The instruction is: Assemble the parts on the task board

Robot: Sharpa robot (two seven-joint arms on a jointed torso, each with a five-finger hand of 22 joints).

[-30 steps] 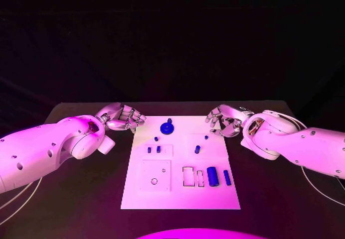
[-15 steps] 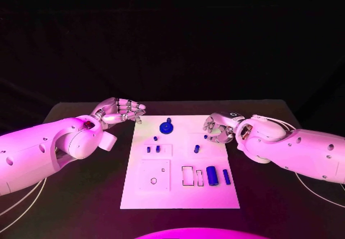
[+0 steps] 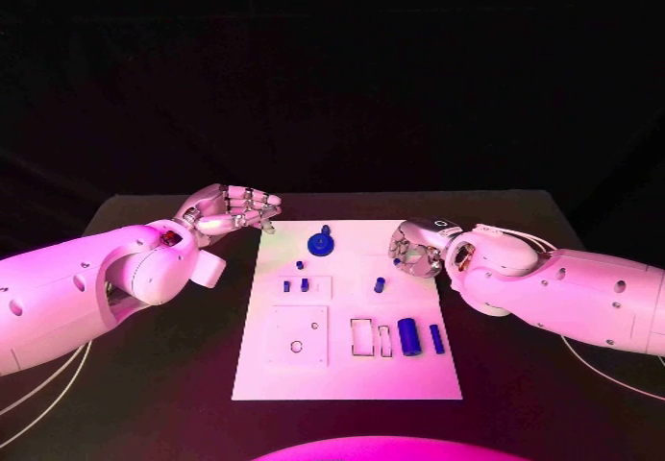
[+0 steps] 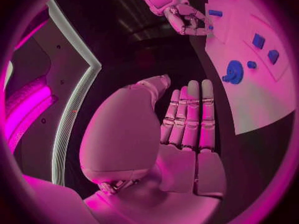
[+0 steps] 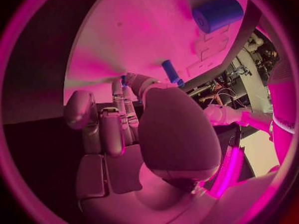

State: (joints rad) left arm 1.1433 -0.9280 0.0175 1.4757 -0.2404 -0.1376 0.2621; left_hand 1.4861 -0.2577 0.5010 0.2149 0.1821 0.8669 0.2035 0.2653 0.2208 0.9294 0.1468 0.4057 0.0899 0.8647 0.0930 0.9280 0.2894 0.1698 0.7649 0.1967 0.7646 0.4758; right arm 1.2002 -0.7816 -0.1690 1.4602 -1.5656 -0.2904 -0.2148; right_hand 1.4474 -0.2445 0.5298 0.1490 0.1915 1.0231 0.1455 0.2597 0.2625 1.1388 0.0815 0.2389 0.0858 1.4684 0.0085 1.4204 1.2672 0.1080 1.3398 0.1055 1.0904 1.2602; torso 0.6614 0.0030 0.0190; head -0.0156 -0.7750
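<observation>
**Both hands at the far corners of the board, holding nothing you can see**

On the black table point(image 3: 166, 384) in front of you lies the task board point(image 3: 347, 375), a white plate with its long axis running away from the robot. Your left hand point(image 3: 233, 213) hovers just off the board's far left corner; in the left wrist view its fingers point(image 4: 189, 115) lie straight and side by side, the palm flat, nothing in it. Your right hand point(image 3: 420, 248) sits at the board's far right edge, fingers curled downward over the plate. The right wrist view shows those fingers point(image 5: 118, 115) bent in close to the board surface, but you cannot tell from either picture whether they pinch anything.

Look at the parts next. A round blue part point(image 3: 322, 247) with a small knob stands near the far middle of the board. Two short blue pegs point(image 3: 295, 285) stand side by side in a recessed square left of centre, and one small blue piece point(image 3: 380, 284) stands upright right of centre, close to your right hand. Nearer the robot, a thick blue cylinder point(image 3: 409, 337) lies on its side with its long axis along the board's length, and a thinner blue bar point(image 3: 436, 339) lies just beside it, parallel, toward the right edge. Two narrow empty slots point(image 3: 372, 340) run the same way just left of the cylinder.
</observation>
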